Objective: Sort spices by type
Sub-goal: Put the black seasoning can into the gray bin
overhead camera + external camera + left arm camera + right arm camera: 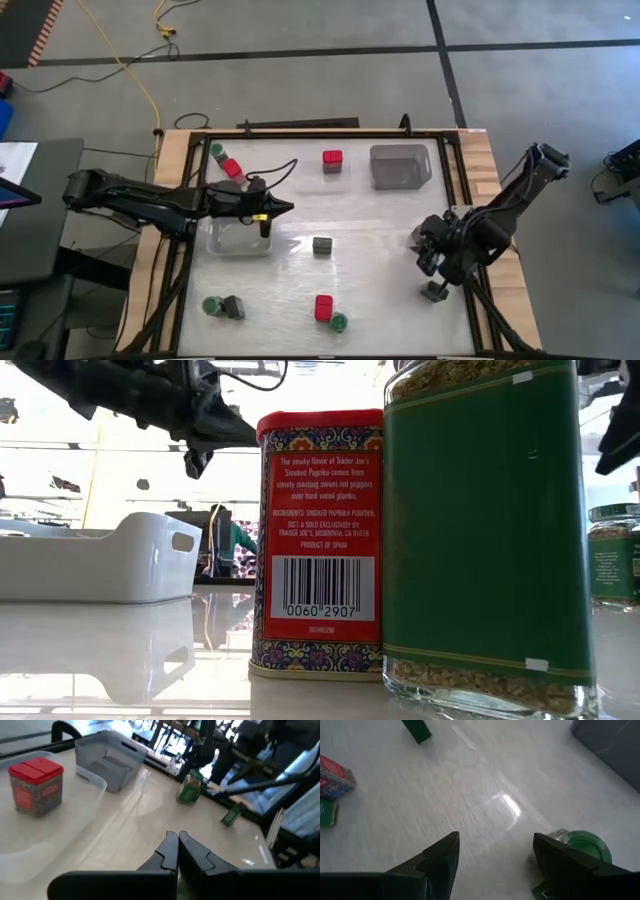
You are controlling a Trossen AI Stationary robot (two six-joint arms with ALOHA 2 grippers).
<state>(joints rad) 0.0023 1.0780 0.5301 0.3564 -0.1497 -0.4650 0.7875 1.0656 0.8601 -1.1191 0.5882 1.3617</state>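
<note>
Dark and spread wide, the right pincer (492, 852) hangs well above the pale glossy surface (380, 260) at its right side, with a round green-lidded glass jar (582, 847) just beside one finger and not yet between them; in the high view that pincer (432, 252) sits above a small container near the right edge. The left pincer (177, 852), pressed together and holding nothing, hovers just past the clear plastic tray (238, 238) at the left. Farther out, spices lie scattered: a red square tin (332, 160) near the back by the grey plastic bin (400, 166), a dark grey boxy tin (322, 245) at the middle, another red tin (324, 307) touching a green jar (340, 322) at the front. The jar is likely rigid, smooth, slippery and breakable, so a hold across its body below the lid seems safest; the tins look light and stiff, best pinched on flat sides. The low view shows the red tin (318, 540) reading "Trader Joe's Smoked Paprika", "Product of Spain", barcode 0060 2907.
</note>
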